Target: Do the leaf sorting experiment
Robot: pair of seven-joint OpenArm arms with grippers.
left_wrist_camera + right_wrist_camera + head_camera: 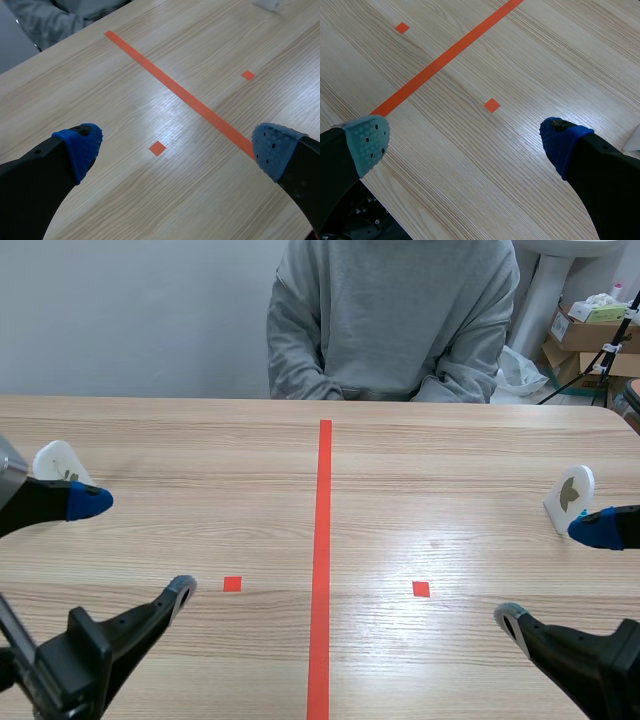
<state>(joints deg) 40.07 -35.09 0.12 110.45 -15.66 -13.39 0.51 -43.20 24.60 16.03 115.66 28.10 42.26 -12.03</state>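
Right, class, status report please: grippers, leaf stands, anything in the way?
Left gripper open, right gripper open, both low over table. Left leaf stand, right leaf stand upright, ungripped. Person seated across.

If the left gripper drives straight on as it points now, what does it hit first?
Probably just the table, near the small orange square ahead of the open left gripper; no object stands in that line, though depth is hard to judge.

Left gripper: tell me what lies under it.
Under the open left gripper, only bare table and an orange tape square show. The wood directly beneath its fingers is covered.
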